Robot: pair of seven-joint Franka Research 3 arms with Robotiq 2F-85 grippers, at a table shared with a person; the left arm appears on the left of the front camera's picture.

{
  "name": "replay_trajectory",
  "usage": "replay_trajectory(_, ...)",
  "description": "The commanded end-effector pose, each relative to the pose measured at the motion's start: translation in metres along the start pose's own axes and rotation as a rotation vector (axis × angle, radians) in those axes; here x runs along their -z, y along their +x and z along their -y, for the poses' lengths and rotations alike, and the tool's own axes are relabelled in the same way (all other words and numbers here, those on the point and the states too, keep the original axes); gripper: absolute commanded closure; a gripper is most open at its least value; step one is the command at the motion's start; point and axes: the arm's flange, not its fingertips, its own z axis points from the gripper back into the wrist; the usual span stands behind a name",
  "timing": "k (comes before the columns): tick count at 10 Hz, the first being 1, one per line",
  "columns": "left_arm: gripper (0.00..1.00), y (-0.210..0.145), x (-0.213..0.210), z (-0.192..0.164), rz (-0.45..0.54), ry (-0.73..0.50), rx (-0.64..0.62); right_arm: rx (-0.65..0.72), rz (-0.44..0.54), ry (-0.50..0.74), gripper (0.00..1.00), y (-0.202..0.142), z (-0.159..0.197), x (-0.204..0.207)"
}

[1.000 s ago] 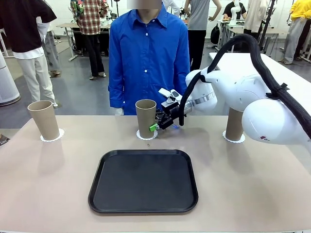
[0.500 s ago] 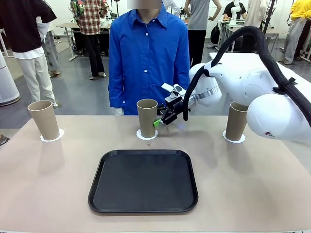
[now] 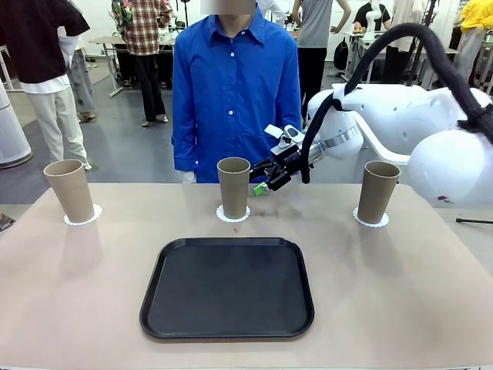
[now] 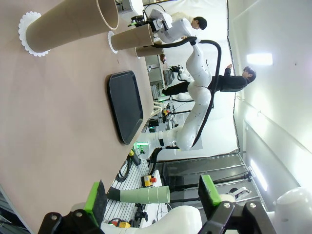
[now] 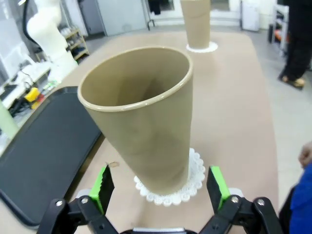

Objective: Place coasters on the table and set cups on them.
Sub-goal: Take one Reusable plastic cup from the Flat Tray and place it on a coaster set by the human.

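Lying nearest on the table (image 3: 77, 308): black tray (image 3: 228, 288). Standing beyond it, three cups, left (image 3: 69, 190), middle (image 3: 233, 188), right (image 3: 378, 192), each on its own coaster (image 5: 170, 187). Hovering just beside middle cup, right gripper (image 3: 260, 185), jaws spread, empty. Left gripper (image 4: 152, 195) likewise gaping, holding nothing.
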Motion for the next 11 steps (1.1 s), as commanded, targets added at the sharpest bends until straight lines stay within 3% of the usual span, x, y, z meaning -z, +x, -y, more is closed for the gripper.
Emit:
replay_trajectory(1,0.0,-0.001,0.0,0.002,0.004,0.002,0.002,0.137,-0.122,-0.042,0.0,0.024,-0.05,-0.012)
replay_trajectory(3,0.0,-0.001,0.0,0.002,0.004,0.002,0.002,0.365,-0.262,-0.106,0.0,0.062,-0.089,-0.03)
replay_trajectory(6,0.0,-0.001,0.0,0.002,0.004,0.002,0.002,0.591,-0.476,-0.251,0.0,0.129,-0.151,-0.04)
replay_trajectory(11,0.0,-0.001,0.0,0.002,0.004,0.002,0.002,0.823,-0.725,-0.412,0.0,0.228,-0.217,-0.024)
